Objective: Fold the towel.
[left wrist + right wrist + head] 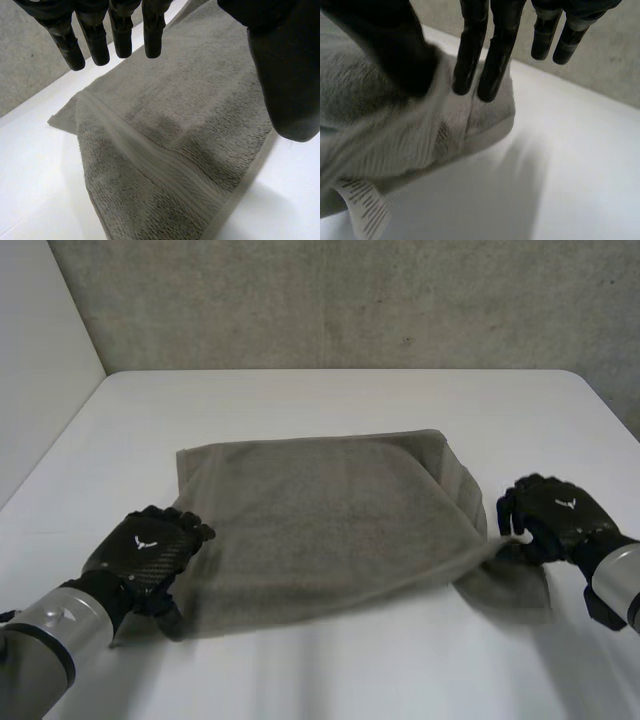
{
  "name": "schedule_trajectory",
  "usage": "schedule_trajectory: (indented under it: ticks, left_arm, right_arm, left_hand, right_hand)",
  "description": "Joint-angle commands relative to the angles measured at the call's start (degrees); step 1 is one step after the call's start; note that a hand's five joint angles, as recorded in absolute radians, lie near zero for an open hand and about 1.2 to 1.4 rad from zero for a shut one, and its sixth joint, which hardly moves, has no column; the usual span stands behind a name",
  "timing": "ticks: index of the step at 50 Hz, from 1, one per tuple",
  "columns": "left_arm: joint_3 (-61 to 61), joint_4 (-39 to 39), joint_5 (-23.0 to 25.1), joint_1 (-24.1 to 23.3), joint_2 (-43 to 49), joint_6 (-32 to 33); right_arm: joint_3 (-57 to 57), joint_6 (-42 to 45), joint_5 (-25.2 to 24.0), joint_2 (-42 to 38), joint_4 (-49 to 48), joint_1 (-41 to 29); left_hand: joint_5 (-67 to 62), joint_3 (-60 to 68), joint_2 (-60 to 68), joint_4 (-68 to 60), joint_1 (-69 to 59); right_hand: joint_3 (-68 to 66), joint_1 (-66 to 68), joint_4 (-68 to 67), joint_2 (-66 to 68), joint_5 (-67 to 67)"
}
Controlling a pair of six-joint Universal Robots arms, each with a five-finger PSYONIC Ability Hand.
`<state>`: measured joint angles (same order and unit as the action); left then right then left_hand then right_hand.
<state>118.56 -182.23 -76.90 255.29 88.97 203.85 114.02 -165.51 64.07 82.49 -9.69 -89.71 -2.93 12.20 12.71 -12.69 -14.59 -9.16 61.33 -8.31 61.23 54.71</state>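
Towel (320, 520) lies on the white table (330, 390); right hand (555, 515) pinches its near-right corner, and left hand (150, 545) sits at the near-left corner with fingers straight and apart, gripping nothing.

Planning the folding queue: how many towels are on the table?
1: a grey-brown terry towel lying in the middle of the white table. Another could lie hidden beneath it.
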Motion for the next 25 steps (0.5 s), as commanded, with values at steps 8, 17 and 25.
schedule_trajectory:
  ticks: [8, 17, 25]
  left_arm:
    - [-2.1, -7.7, -7.4, -7.3, 7.8, -0.9]
    - [-3.7, -8.6, -9.1, -11.2, 12.8, -1.0]
    - [-3.8, -8.7, -9.1, -14.3, 15.6, -1.1]
  right_arm:
    - [-6.5, -8.2, -0.6, -1.7, -1.3, -3.2]
    - [-8.8, -9.4, 1.0, -4.1, -1.6, -4.2]
    - [-12.4, -13.3, 3.7, -7.6, -2.6, -4.3]
  left_hand:
    - [2.9, -2.2, -3.7, 2.7, 5.6]
    - [2.9, -2.2, -3.7, 2.7, 5.6]
    - [2.9, -2.2, -3.7, 2.7, 5.6]
  right_hand:
    - [-0.8, 18.7, -1.7, 18.8, 15.3]
    - [-0.8, 18.7, -1.7, 18.8, 15.3]
    - [-0.8, 18.7, -1.7, 18.8, 15.3]
